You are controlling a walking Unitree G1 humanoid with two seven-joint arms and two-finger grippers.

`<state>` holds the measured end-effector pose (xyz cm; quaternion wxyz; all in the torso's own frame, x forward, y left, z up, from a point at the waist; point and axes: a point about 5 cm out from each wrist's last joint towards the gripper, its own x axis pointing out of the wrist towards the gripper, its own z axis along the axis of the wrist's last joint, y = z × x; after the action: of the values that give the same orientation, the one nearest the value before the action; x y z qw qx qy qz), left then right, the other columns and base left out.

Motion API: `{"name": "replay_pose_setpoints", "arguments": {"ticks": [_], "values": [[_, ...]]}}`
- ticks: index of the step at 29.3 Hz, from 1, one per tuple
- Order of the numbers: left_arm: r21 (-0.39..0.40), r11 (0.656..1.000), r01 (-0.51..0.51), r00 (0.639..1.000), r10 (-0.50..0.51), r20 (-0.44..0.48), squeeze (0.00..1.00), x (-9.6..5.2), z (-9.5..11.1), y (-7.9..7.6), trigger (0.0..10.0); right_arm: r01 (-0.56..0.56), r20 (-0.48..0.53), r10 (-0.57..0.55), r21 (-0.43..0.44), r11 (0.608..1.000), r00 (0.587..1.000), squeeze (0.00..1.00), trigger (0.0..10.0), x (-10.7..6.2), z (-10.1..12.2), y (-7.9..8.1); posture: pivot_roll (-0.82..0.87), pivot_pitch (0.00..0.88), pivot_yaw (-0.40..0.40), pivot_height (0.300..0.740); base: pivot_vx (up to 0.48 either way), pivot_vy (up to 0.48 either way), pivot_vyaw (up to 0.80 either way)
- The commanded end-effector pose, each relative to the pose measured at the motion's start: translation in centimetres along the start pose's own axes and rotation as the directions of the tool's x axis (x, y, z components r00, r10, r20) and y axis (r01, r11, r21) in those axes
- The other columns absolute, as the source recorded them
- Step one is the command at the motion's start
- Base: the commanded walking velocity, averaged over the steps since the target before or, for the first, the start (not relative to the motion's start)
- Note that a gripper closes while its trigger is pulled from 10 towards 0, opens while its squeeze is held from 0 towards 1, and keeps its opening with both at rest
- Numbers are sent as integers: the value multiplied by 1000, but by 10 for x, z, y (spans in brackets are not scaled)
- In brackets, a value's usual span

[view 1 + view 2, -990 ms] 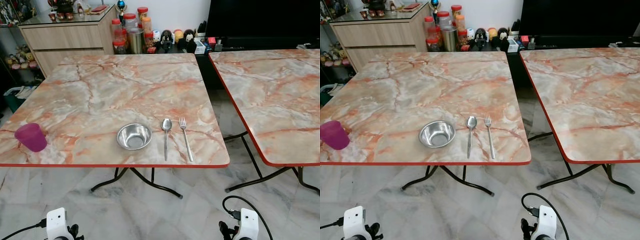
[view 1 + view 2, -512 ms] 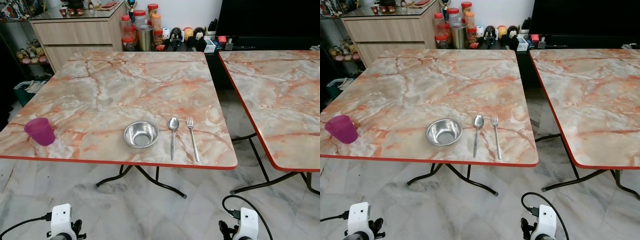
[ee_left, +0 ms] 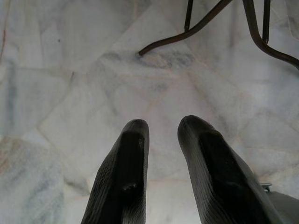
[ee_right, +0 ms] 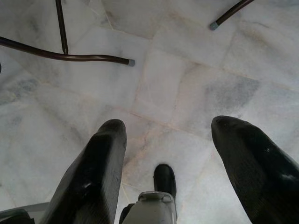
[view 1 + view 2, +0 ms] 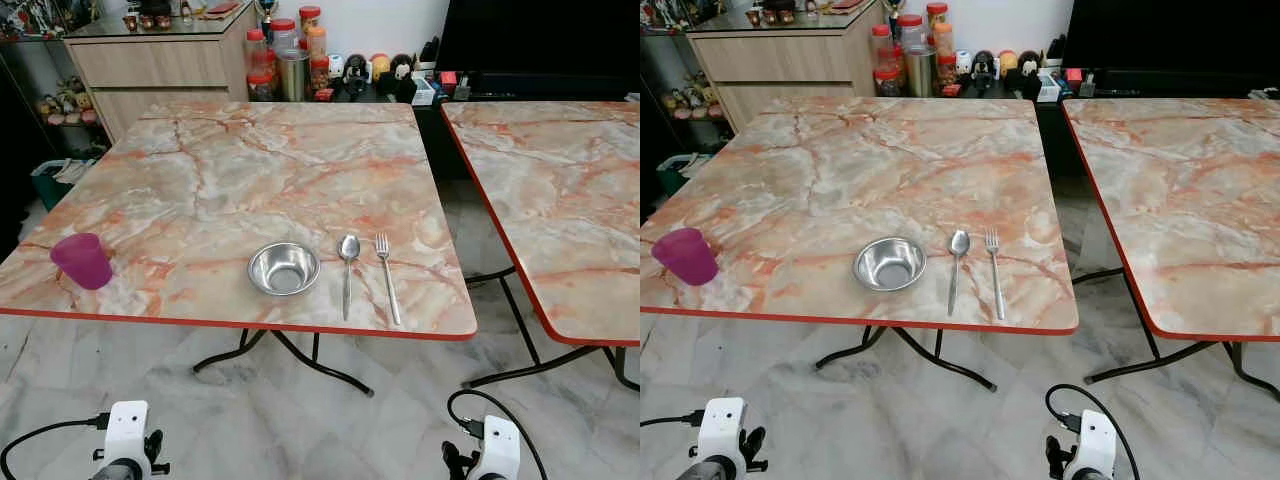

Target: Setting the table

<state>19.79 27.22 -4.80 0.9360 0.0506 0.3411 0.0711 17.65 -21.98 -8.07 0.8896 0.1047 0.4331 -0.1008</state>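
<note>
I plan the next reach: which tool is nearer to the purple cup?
Left. The left tool hangs low above the floor, below the table edge near the purple cup; the right tool hangs far across.

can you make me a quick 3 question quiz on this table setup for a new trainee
1. True or false: the spoon lies between the steel bowl and the fork.
2. Multiple choice: where does the purple cup stand on the marble table? A) next to the fork B) inside the bowl C) near the front left corner, apart from the other pieces
3. Short answer: what is each gripper holding?

Key
1. True.
2. C.
3. Nothing. The left gripper and the right gripper both hang low over the tiled floor with fingers apart and nothing between them.
</note>
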Motion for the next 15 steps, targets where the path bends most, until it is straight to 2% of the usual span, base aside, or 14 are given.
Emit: {"name": "replay_pose_setpoints", "arguments": {"ticks": [1,3,5,9,10,11,15], "values": [[40,999,3,1000,-4,10,0,1,4,3,10000,4,18,-4,9,1000,1000,0,10000,1,4,2,124,4,9,736,0,0,0],[113,992,48,978,-69,198,0,-7,17,0,10000,5,19,-5,10,1000,1000,0,10000,1,4,1,120,2,10,736,0,0,0],[166,984,68,916,-127,379,0,-35,37,-8,10000,10,22,-10,13,1000,1000,0,10000,1,5,0,118,7,5,736,0,0,0],[167,983,76,897,-141,419,0,-40,44,-11,10000,13,22,-13,12,1000,1000,0,10000,1,6,-1,124,10,1,736,0,0,0],[149,985,82,871,-143,470,0,-44,62,-9,10000,15,22,-15,11,1000,1000,0,10000,1,6,-1,133,12,-3,736,0,0,0],[143,986,85,862,-145,486,0,-46,69,-9,10000,16,21,-16,10,1000,1000,0,10000,1,6,-1,133,12,-3,736,0,0,0],[143,986,88,860,-148,489,0,-51,71,-10,10000,17,22,-17,10,1000,1000,0,10000,1,6,-2,130,9,-2,736,0,0,0]]}}
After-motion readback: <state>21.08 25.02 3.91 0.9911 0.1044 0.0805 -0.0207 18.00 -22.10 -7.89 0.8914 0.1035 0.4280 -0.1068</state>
